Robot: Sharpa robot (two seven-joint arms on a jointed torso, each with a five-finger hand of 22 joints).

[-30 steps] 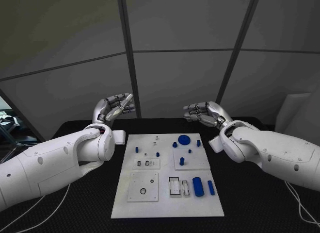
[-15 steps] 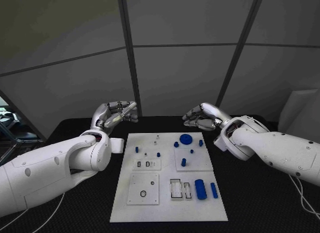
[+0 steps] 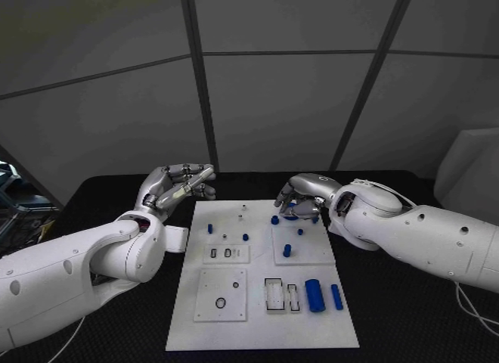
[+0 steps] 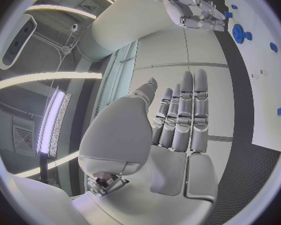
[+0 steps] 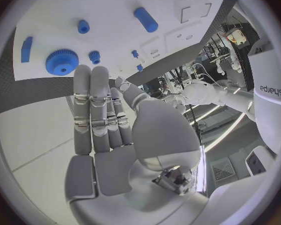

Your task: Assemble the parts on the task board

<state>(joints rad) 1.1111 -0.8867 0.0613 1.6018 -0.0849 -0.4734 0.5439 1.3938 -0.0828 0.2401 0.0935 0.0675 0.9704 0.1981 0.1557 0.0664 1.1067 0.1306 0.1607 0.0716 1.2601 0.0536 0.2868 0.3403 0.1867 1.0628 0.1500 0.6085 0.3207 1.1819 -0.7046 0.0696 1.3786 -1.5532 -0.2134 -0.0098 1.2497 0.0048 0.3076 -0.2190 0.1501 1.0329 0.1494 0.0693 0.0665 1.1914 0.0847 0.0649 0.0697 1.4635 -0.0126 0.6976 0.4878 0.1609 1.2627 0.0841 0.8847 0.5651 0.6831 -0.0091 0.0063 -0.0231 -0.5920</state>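
Your right hand [image 3: 302, 198] has its fingers [image 5: 90, 110] straight and side by side in the right wrist view, nothing in them. In the head view it hovers over the far right corner of the task board [image 3: 195, 329], right above the big blue gear [image 5: 61, 62]; whether it touches the gear, you cannot tell from here.

Your left hand [image 3: 175, 186] has fingers [image 4: 185, 116] extended, close together, holding nothing. It sits just off the far left corner of the board, above the black table [image 3: 392, 318], clear of the parts.

Parts on the board, head view:
- Small blue round piece [image 3: 274, 220] just beside the gear, left of the right hand.
- Short blue pegs [image 3: 210, 228] stand upright in the far left area.
- More pegs [image 3: 286, 252] stand on the raised square plate in the middle right.
- Thick blue cylinder [image 3: 315, 295] lies flat near the near right, with a thinner blue rod [image 3: 337, 296] just beside it, both parallel to the board's long side.
- Two rectangular slots [image 3: 272, 294] lie left of the cylinder.
- A square plate with an oval hole [image 3: 220, 303] sits at the near left.
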